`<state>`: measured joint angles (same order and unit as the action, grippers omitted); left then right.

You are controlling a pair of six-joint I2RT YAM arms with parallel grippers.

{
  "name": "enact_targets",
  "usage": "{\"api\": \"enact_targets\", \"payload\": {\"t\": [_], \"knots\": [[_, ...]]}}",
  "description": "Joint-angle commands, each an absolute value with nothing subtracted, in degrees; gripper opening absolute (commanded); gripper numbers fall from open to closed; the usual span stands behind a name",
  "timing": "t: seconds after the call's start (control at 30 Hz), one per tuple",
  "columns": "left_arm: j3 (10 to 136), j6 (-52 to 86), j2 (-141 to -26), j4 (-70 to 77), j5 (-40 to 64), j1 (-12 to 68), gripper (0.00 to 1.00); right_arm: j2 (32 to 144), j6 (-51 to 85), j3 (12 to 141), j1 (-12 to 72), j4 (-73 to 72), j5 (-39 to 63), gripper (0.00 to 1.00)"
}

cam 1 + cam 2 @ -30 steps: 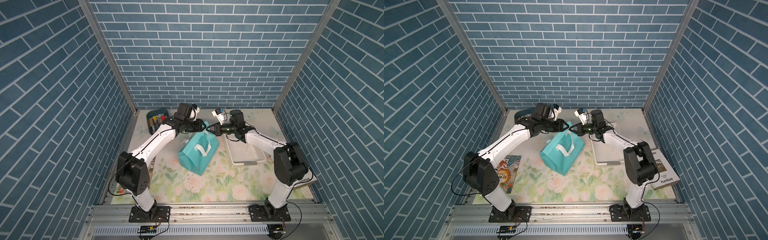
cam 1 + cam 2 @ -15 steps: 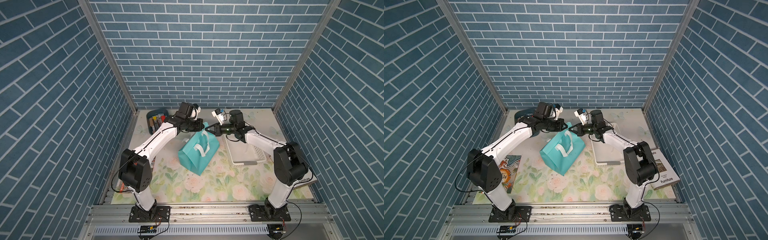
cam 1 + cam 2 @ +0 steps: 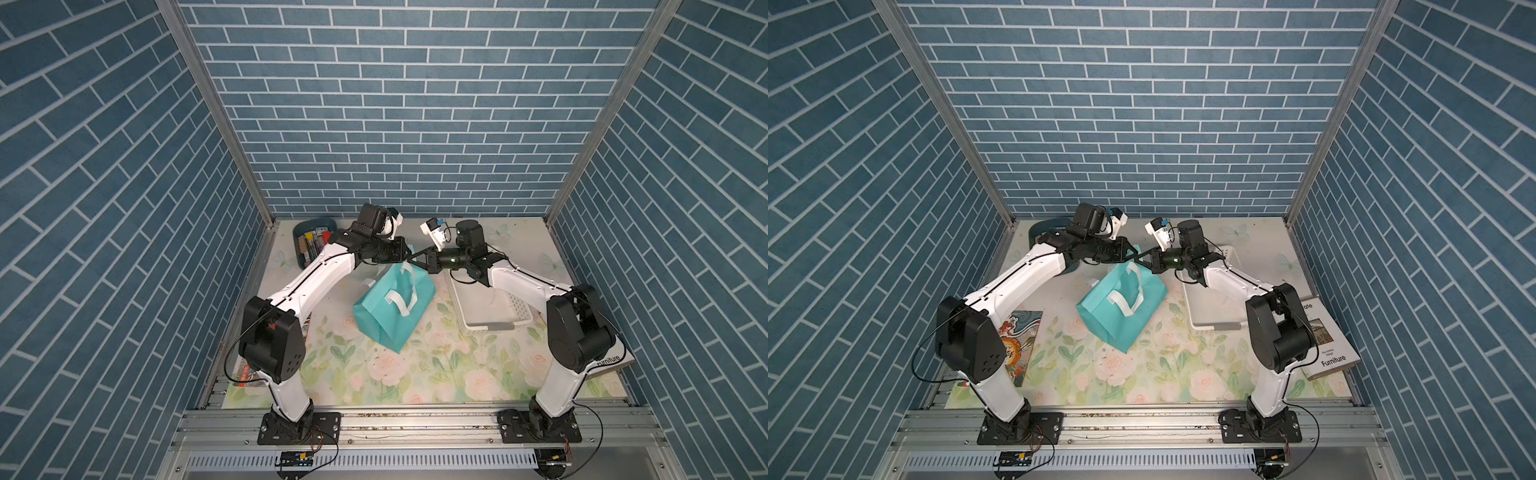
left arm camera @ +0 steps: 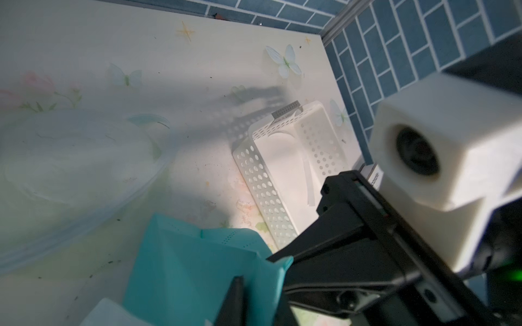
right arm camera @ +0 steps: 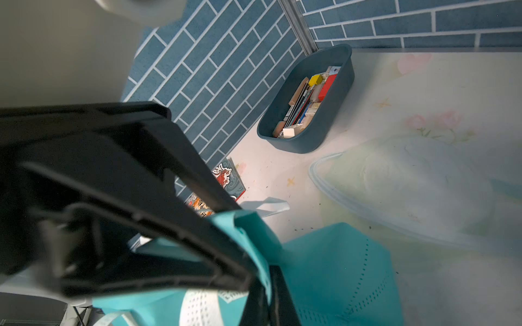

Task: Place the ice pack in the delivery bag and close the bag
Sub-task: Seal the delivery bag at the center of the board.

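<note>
**The left gripper (image 3: 406, 258) is closing its jaws on the rim of the delivery bag (image 3: 392, 307), opposite the right gripper (image 3: 422, 264)**

Only the right jaws are pinched shut on teal fabric at the bag's mouth, the left jaws still closing around it; the ice pack (image 4: 73, 169) lies flat on the table (image 4: 197, 70) just beyond the bag, toward the back wall, between the dark bin (image 5: 330, 118) and the white basket (image 4: 254, 175), untouched; a clear, limp pouch, it will likely sag and slip; its sealed edge looks the surest hold.

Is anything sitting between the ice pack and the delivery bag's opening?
No object lies between them; the ice pack rests on the mat beside the delivery bag. The bag's own mouth is the obstacle: it looks pinched flat, no lining showing, with right gripper shut on its rim and left gripper still closing on it.
</note>
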<state>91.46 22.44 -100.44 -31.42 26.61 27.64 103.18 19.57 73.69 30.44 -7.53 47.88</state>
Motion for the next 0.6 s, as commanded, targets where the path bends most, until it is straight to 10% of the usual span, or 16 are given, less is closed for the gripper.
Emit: {"api": "enact_targets", "payload": {"t": [0.0,0.37,0.57], "knots": [[93.8,22.03,-102.27,-32.16,28.48,28.46,0.0,101.19,18.48,76.19,32.5,-7.76,50.21,0.0],[94.0,24.07,-99.2,-33.78,19.13,28.47,0.0,96.63,18.11,73.32,32.17,-7.3,46.09,0.35],[93.44,22.5,-97.74,-37.55,19.79,28.47,0.63,93.9,16.9,69.4,31.49,-5.86,43.4,0.37]]}}
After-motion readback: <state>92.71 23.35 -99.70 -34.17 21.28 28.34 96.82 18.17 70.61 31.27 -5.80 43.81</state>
